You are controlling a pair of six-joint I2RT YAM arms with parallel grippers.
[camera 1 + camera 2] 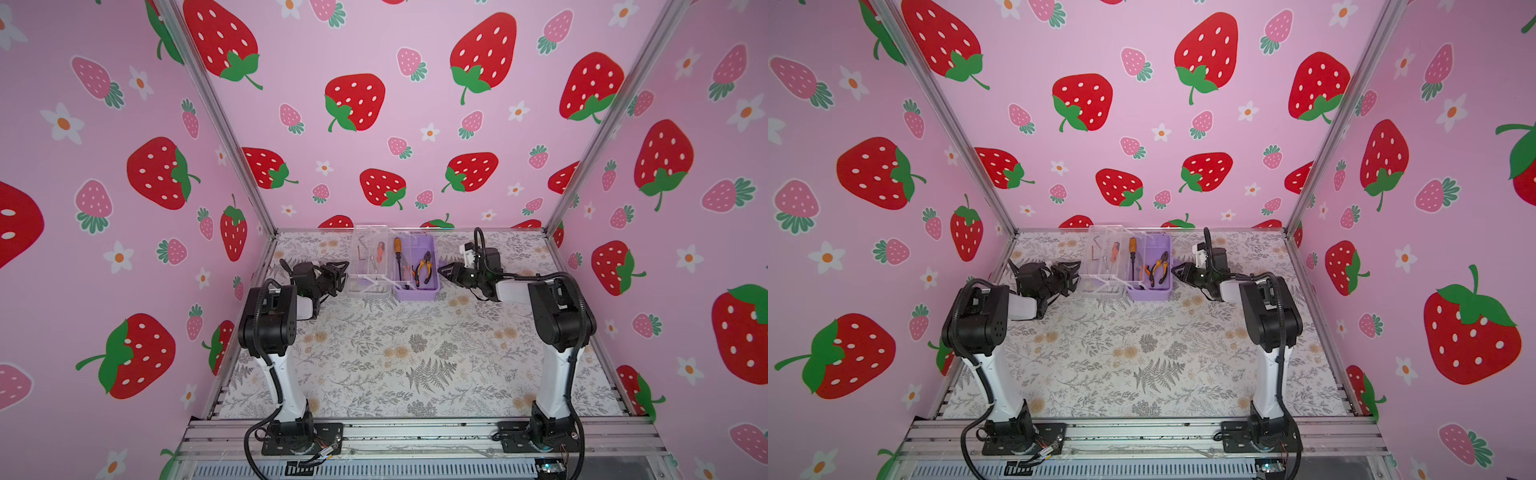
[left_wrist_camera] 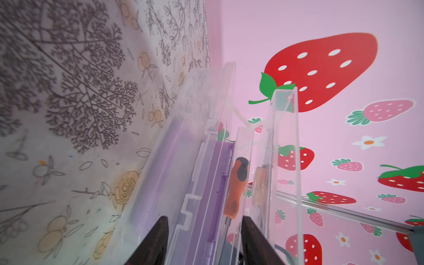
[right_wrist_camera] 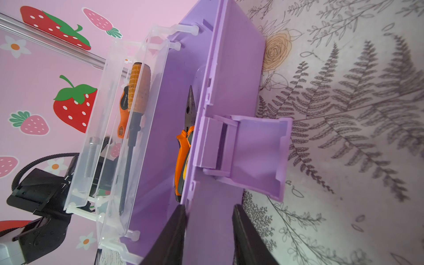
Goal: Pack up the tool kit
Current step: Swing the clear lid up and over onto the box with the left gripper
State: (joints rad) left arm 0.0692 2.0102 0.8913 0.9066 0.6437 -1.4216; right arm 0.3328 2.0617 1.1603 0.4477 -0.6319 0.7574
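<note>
The lilac box (image 1: 417,286) of the tool kit stands open at the back of the table, its clear lid (image 1: 369,266) swung out to the left. Orange-handled pliers (image 1: 424,269) lie in the box, and a long screwdriver (image 1: 398,251) lies in a clear tray above it. A small orange screwdriver (image 1: 379,252) and silver hex keys (image 1: 360,245) rest in the clear part. My left gripper (image 2: 204,218) is open, with the lid's edge (image 2: 215,174) between its fingers. My right gripper (image 3: 208,206) is open at the box's right wall (image 3: 211,229).
The box's lilac latch flap (image 3: 259,156) hangs open on the right gripper's side. The pink back wall (image 1: 395,124) stands just behind the box. Floral table cover (image 1: 395,353) stretches toward the arm bases, with the metal frame rail (image 1: 415,434) at the front.
</note>
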